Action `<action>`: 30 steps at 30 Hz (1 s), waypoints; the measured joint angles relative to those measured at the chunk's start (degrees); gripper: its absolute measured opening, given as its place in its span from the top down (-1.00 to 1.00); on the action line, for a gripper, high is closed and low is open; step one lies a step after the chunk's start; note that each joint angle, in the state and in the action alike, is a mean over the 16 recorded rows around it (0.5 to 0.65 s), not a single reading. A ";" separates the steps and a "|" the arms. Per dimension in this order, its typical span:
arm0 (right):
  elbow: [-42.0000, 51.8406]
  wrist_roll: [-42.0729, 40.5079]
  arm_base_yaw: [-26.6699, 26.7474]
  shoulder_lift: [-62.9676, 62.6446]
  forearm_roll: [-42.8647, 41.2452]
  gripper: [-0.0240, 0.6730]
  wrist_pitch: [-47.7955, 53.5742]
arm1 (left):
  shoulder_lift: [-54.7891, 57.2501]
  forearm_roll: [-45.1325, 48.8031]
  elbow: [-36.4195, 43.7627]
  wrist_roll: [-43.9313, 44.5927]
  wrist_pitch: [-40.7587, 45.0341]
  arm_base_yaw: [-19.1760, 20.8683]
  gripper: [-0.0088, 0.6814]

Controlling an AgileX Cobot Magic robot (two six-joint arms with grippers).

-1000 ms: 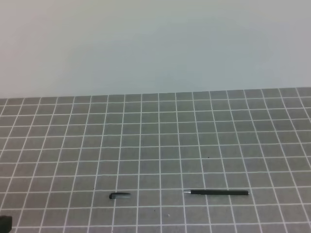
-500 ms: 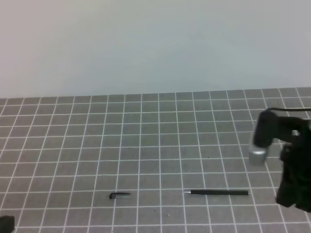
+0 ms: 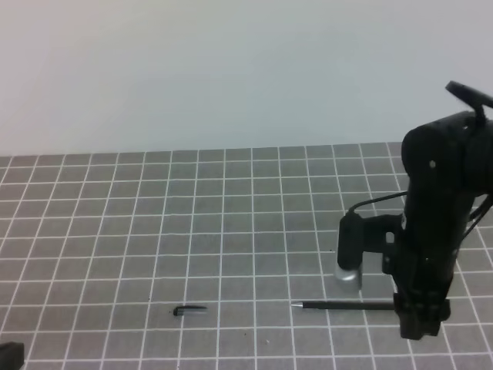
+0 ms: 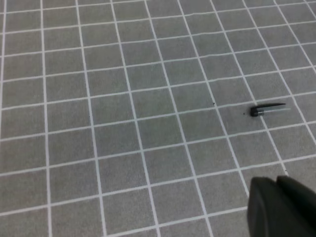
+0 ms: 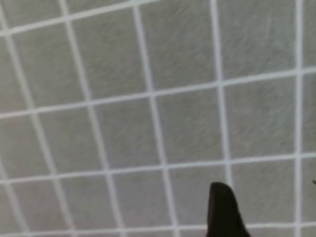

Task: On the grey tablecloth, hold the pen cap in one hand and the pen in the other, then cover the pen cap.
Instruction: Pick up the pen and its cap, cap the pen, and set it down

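We see pen (image 3: 343, 306) flat on grey cloth (image 3: 231, 231), long axis left-right, tip left. Right gripper (image 3: 420, 324) over its right end, nearest; jaw gap unclear, holding nothing. Cap (image 4: 265, 108) lies further left (left gripper (image 4: 281, 207) shut, empty).

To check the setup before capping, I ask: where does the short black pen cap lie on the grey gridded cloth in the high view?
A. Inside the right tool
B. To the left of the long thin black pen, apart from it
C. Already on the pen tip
B: the short black pen cap lies alone, left of the long thin black pen, with bare grey gridded cloth between.
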 joint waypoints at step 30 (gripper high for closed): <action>-2.68 -0.78 1.12 10.45 -6.24 -0.21 -13.13 | 0.00 -0.66 1.06 0.43 -1.87 0.00 0.98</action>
